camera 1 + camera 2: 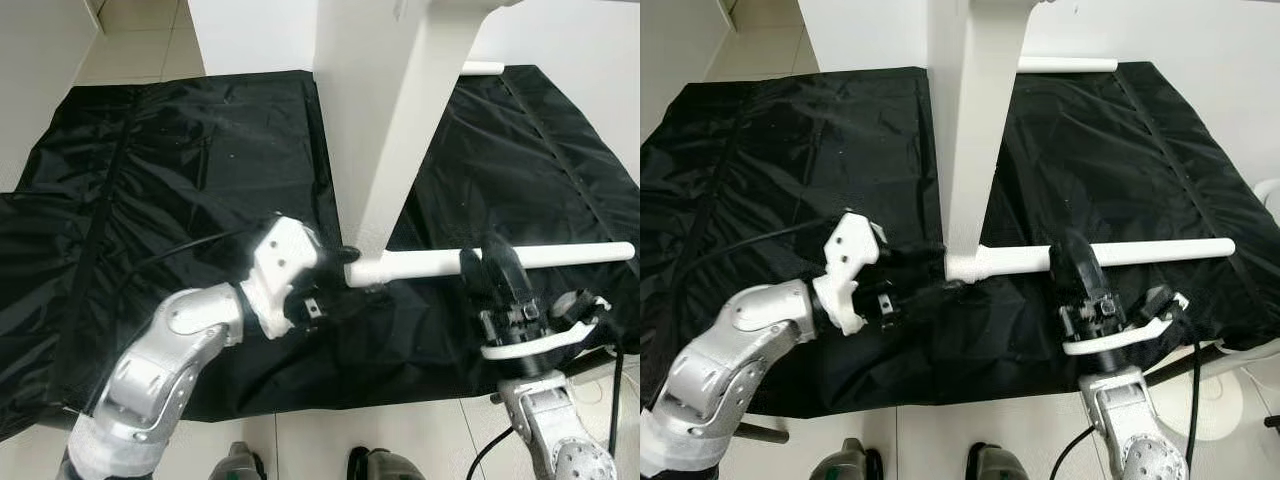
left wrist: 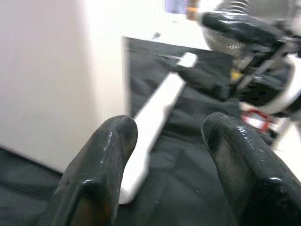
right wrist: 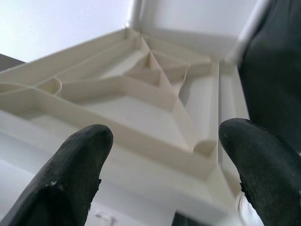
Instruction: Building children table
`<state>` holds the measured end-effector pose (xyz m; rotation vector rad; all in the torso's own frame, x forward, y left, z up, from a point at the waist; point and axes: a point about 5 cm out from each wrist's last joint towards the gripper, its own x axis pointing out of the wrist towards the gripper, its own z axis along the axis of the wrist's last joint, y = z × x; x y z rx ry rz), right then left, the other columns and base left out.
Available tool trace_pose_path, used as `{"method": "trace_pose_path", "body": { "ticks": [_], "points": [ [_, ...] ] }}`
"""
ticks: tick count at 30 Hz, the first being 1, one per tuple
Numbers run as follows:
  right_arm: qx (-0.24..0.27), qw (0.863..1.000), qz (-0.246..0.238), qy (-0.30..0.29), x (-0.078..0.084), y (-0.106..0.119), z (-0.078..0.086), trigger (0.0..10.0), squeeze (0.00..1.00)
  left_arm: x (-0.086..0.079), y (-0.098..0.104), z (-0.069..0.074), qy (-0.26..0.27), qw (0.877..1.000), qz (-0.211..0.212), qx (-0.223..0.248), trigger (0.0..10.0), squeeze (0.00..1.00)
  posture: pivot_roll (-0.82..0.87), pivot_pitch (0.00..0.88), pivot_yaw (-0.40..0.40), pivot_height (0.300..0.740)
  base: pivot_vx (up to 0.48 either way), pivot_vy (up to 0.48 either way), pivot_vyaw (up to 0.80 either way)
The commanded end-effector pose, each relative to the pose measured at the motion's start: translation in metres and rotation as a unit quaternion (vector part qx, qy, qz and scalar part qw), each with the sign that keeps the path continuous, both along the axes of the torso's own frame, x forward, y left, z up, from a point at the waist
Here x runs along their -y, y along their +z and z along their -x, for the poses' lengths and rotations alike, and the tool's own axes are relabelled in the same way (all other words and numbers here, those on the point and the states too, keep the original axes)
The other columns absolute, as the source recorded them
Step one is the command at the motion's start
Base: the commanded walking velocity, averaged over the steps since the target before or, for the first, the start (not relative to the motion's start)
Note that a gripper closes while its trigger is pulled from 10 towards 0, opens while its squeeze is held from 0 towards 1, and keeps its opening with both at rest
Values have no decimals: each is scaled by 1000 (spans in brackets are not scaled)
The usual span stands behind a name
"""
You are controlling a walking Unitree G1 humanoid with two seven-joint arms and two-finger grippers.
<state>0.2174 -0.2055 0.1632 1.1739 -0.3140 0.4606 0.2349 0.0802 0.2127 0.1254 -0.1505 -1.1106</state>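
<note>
A white table top [image 1: 385, 120] stands on its edge on the black sheet [image 1: 180, 170]. A white leg [image 1: 570, 253] juts out sideways to the right from its lower corner. My left gripper [image 1: 335, 275] is open at the joint where the leg meets the corner; in the left wrist view its fingers [image 2: 108, 155] stand apart with the leg [image 2: 155, 113] lying ahead between them. My right gripper [image 1: 495, 258] is open at the middle of the leg, its fingers [image 3: 80, 160] wide apart and facing the ribbed underside [image 3: 141, 94] of the table top.
The black sheet covers a work table on a pale tiled floor [image 1: 130, 40], with white walls behind. A second white leg [image 1: 482, 68] sticks out higher up behind the table top. My feet [image 1: 240, 462] stand at the sheet's near edge. A cable [image 1: 615, 390] hangs by my right arm.
</note>
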Motion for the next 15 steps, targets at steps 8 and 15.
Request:
{"method": "trace_pose_path", "body": {
  "ticks": [8, 15],
  "points": [
    [-29, 995, 56, -77, 11, 5, -17, 10000, 0, -16, 7, -16, 150, 988, 21, 1, 10000, 0, 17, 74, -7, 740, 0, 0, 0],
    [-99, 956, 194, -197, 22, 15, -47, 10000, 0, -36, 11, -50, 301, 953, 37, -19, 10000, 0, 8, 59, -13, 740, 0, 0, 0]
  ]
}}
